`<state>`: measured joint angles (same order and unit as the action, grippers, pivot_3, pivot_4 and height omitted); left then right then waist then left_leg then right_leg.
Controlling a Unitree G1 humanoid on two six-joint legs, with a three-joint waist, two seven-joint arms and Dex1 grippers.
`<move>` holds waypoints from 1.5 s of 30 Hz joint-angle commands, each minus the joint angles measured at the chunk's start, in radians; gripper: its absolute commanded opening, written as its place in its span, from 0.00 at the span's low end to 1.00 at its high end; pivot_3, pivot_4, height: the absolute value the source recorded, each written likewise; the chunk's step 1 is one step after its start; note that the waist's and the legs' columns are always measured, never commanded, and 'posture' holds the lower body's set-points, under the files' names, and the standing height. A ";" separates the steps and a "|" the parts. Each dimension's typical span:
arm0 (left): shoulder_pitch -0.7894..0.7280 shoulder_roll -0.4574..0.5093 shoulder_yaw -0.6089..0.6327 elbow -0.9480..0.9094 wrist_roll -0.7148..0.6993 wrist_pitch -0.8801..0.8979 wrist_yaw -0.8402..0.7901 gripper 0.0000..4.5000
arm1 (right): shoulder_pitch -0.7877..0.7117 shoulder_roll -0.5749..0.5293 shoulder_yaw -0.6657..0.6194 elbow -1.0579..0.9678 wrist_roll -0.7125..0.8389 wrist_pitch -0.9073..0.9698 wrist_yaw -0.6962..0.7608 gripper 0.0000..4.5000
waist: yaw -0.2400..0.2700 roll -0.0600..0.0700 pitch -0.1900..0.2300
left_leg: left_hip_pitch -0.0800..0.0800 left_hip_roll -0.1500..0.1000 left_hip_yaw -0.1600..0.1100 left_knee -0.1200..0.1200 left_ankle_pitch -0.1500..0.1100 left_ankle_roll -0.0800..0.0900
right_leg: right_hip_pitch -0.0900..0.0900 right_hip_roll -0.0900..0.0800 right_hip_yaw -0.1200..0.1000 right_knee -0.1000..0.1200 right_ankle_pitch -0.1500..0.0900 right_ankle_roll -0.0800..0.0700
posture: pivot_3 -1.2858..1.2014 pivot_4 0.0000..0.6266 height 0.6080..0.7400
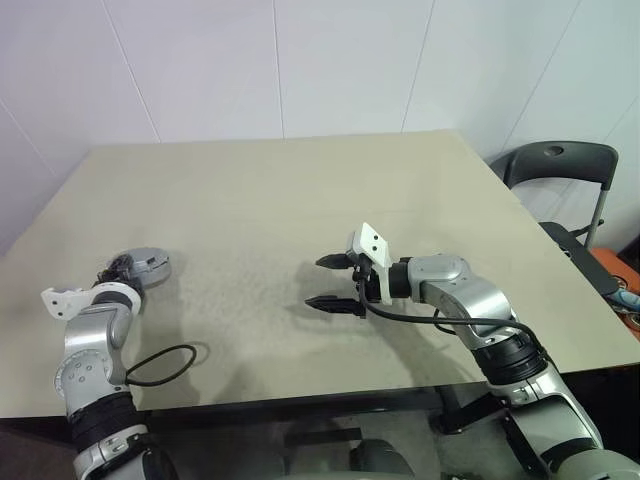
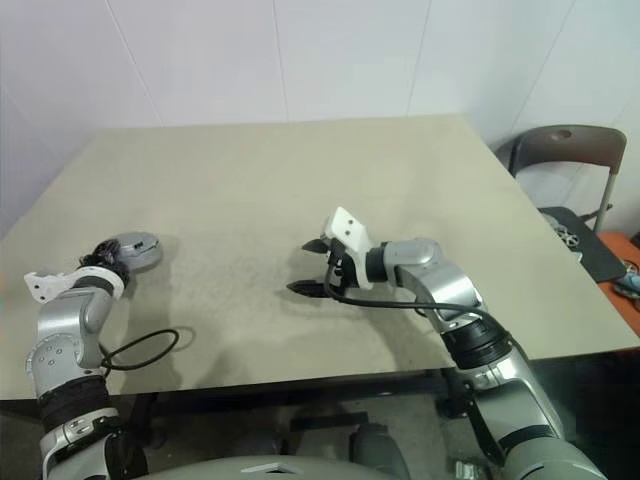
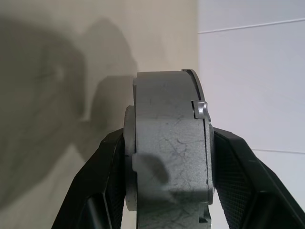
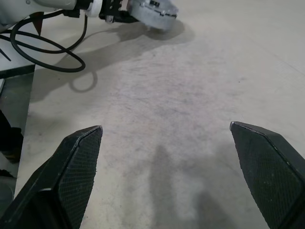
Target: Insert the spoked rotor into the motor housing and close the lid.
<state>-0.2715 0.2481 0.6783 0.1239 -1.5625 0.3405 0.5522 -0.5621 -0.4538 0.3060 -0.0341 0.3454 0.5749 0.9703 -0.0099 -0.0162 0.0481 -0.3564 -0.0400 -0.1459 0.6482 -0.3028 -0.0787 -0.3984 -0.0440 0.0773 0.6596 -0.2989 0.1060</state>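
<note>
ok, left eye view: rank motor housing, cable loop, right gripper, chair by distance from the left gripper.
1. motor housing, held in it, far left
2. black cable loop, front-left, close by
3. right gripper, mid-table
4. chair, beyond the right side

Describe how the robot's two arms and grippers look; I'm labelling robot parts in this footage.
Both arms have silver-grey metal shells with black ribbed joint sections. Each ends in a gripper of two black, pointed fingers with cross-hatched textured pads. The left gripper and the right gripper each carry a white bracket at the wrist; the right one's has two small dark dots. A black cable loops from each forearm.
</note>
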 commanded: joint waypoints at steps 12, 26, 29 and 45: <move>0.100 -0.101 0.005 -0.260 0.079 -0.020 0.383 0.99 | -0.013 0.005 -0.026 -0.015 -0.004 -0.006 0.006 1.00 | -0.003 0.000 -0.001 | 0.002 0.000 0.001 0.000 0.000 0.000 | 0.002 0.000 0.001 0.000 0.000 0.001 | 0.52 0.00 1.00; 0.205 -0.146 -0.213 -0.496 0.117 0.103 0.589 0.99 | -0.014 0.002 -0.026 0.002 -0.014 -0.022 0.012 1.00 | 0.003 0.002 -0.002 | 0.008 -0.001 0.002 0.000 -0.003 0.005 | 0.008 0.000 0.002 0.000 0.000 0.001 | 0.52 0.00 1.00; 0.191 -0.089 -0.270 -0.491 0.132 0.179 0.503 0.99 | -0.014 -0.001 -0.029 0.008 -0.018 -0.027 0.014 1.00 | 0.021 0.002 -0.002 | 0.009 -0.001 0.002 0.001 -0.003 0.005 | 0.009 0.001 0.001 0.000 0.001 0.001 | 0.52 0.00 1.00; 0.110 0.231 -0.494 -0.532 0.271 0.443 -0.214 0.99 | -0.027 -0.045 -0.085 0.141 -0.070 -0.131 0.012 1.00 | 0.019 0.002 -0.001 | 0.007 -0.001 0.002 0.000 -0.002 0.005 | 0.007 0.001 0.001 -0.001 0.001 0.001 | 0.52 0.00 1.00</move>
<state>-0.1421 0.4382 0.1875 -0.3641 -1.3409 0.7772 0.4377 -0.5616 -0.4885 0.2590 0.0955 0.2852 0.4800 0.9799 0.0094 -0.0138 0.0467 -0.3499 -0.0407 -0.1439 0.6481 -0.3052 -0.0740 -0.3915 -0.0424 0.0779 0.6582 -0.2975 0.1069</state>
